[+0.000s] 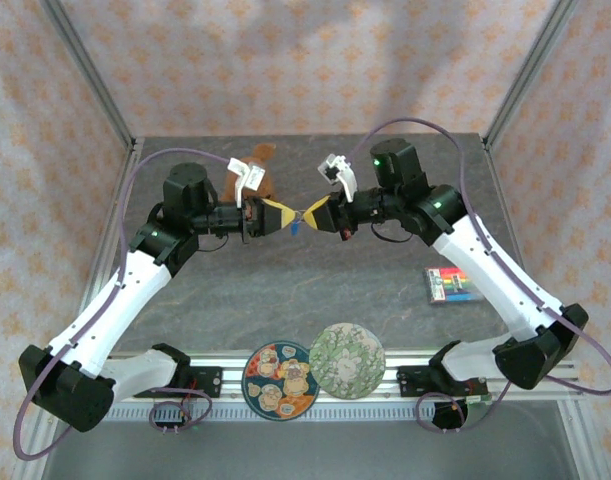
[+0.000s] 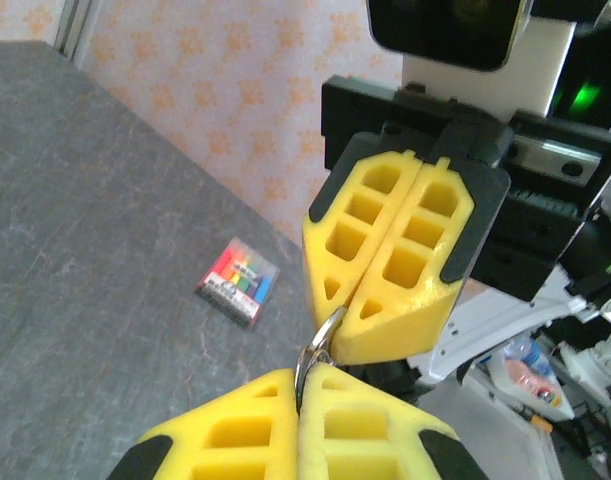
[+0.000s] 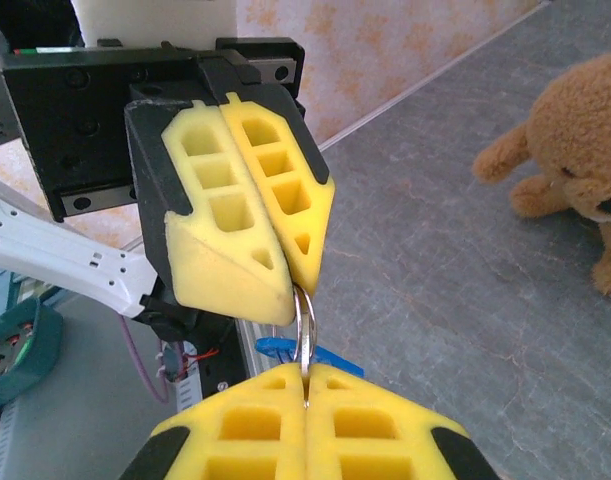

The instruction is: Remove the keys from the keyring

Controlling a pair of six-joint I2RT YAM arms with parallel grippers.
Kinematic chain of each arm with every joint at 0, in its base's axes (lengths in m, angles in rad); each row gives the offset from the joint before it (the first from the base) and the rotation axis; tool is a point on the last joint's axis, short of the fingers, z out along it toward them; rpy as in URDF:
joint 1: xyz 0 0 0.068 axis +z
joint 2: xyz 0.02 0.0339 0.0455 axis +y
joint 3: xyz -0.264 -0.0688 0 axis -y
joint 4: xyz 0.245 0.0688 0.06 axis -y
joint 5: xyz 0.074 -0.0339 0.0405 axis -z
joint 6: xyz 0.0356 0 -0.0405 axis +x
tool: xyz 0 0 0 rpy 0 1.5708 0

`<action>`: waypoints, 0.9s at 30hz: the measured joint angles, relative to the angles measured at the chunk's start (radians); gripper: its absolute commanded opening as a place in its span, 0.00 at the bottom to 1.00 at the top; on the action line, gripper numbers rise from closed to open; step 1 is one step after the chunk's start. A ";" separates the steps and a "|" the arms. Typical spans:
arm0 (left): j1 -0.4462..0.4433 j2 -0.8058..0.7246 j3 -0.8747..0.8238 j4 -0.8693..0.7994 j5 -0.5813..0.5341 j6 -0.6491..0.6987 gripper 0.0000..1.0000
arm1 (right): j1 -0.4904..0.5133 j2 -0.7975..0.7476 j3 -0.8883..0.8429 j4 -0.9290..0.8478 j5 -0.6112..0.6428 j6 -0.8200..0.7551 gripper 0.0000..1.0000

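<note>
The keyring (image 3: 304,320), a thin metal split ring, is hanging in mid-air above the middle of the table (image 1: 285,300), pinched from two sides. The left gripper (image 1: 285,213) is clamping one edge of it between closed yellow foam pads, and the right gripper (image 1: 318,213) is clamping the opposite edge in the same way, so the two sets of fingertips are nearly meeting tip to tip. In the left wrist view the ring (image 2: 320,345) is showing as a short silver arc bridging both grippers. A blue piece (image 3: 285,350) is dangling just below the ring. Whether it is a key head or a tag cannot be told, and no key blade is showing clearly.

The ring is judged light, stiff, springy and slippery. The foam is probably yielding around so thin a wire, so twisting may be letting it slide. Holding the ring by its flat faces, away from the split end, is likely the safer purchase.

A plush bear (image 3: 575,160) and a crayon box (image 2: 238,282) are lying well apart from the work.
</note>
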 measured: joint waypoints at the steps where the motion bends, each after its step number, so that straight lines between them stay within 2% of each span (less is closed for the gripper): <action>1: 0.000 -0.005 -0.009 0.027 -0.002 -0.021 0.00 | 0.000 -0.009 -0.010 0.015 0.001 0.004 0.00; 11: 0.012 -0.037 -0.103 0.261 -0.047 -0.206 0.00 | 0.000 -0.056 -0.100 0.165 0.020 0.068 0.00; 12: 0.013 -0.037 -0.109 0.276 -0.051 -0.221 0.03 | 0.000 -0.056 -0.102 0.174 0.022 0.072 0.00; 13: 0.013 -0.037 -0.111 0.285 -0.054 -0.230 0.11 | 0.000 -0.056 -0.103 0.178 0.024 0.077 0.00; 19: 0.040 -0.046 -0.120 0.312 -0.100 -0.246 0.33 | 0.000 -0.061 -0.103 0.160 0.035 0.079 0.00; 27: 0.058 -0.066 -0.087 0.201 -0.101 -0.153 0.41 | 0.000 -0.061 -0.097 0.091 0.043 0.066 0.00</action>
